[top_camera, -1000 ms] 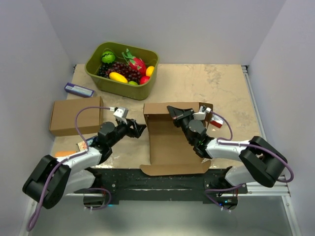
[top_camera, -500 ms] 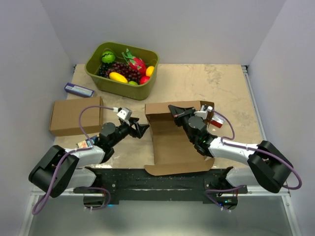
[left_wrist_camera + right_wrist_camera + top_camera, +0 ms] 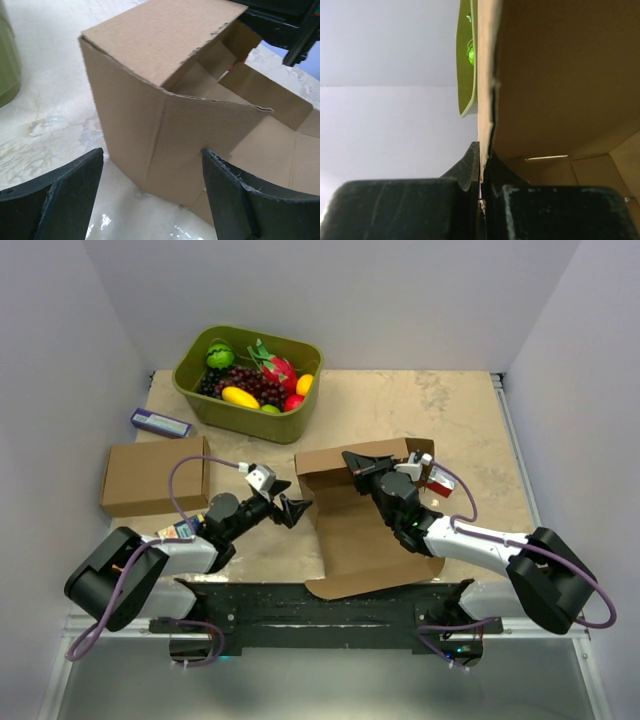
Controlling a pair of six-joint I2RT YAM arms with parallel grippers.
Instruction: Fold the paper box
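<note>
From above, we saw the paper box (image 3: 365,530) lying in the middle of the bench (image 3: 440,410), near its front edge, with its far wall and left wall raised and its base panel flat. The right hand (image 3: 355,468) was clenched on the far wall's top edge. The left hand (image 3: 298,508) was released, its fingers spread just beside the left wall and grasping nothing. A green tub of fruit (image 3: 240,420) stood at the back left, and another cardboard box (image 3: 150,477) sat well to the left.

Through the left wrist camera, we saw the left hand (image 3: 152,157) gaping, with the paper box's (image 3: 150,125) upright corner ahead between the two fingers (image 3: 55,195) and touching neither.

Through the right wrist camera, the right hand (image 3: 482,175) pinched a thin cardboard edge of the paper box (image 3: 555,75), with the tub (image 3: 465,60) showing beyond.
</note>
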